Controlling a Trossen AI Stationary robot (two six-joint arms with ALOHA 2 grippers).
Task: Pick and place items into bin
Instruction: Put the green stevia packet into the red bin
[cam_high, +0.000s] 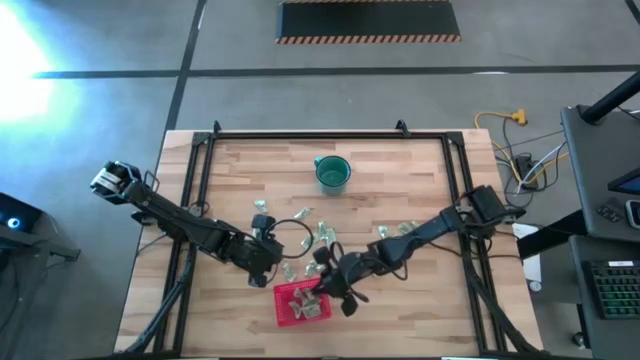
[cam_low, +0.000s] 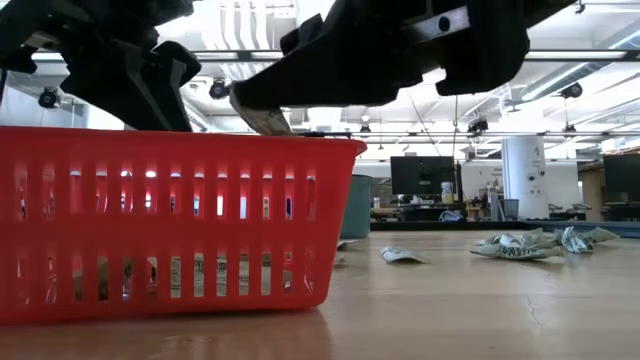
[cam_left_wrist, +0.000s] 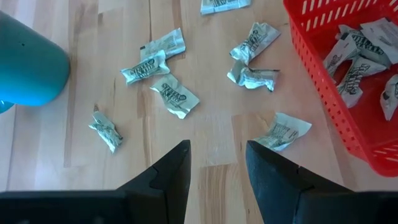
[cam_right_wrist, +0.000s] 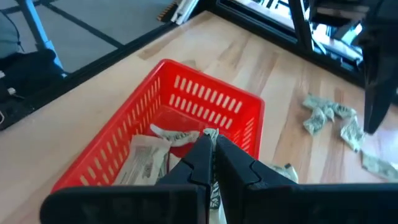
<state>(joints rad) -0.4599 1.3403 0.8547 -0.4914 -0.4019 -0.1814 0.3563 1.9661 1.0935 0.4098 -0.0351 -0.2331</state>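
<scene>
The right gripper (cam_right_wrist: 212, 149) hangs over the red bin (cam_high: 284, 312), which sits at the lower centre of the high view on the table (cam_high: 400, 170). Its fingers (cam_right_wrist: 239, 163) are pressed together on a pale wrapped packet (cam_right_wrist: 210, 135), whose crumpled end sticks out just past the fingertips above the bin's inside. In the low view the same packet (cam_low: 262, 118) shows as a pale strip just above the bin's rim (cam_low: 200, 135), held under the dark arm.

The left gripper (cam_left_wrist: 217, 163) hovers over bare wood just to the left of the bin, fingers (cam_left_wrist: 173, 169) partly apart and holding nothing. One packet (cam_left_wrist: 283, 130) lies just beyond its fingertips, close to the bin's wall, and more are scattered farther out on the table.

In the high view the left arm (cam_high: 180, 215) reaches in from the left edge of the frame, low and stretched, slanting down toward the centre. The right arm (cam_high: 430, 232) comes from the right edge and slants down to the bin.

The bin holds several packets (cam_left_wrist: 357, 59) lying loose on its floor. Other loose packets (cam_high: 322, 235) lie on the table between the two arms and above the bin. A round teal cup (cam_high: 333, 172) stands upright at the upper centre of the table, well apart from the bin.
</scene>
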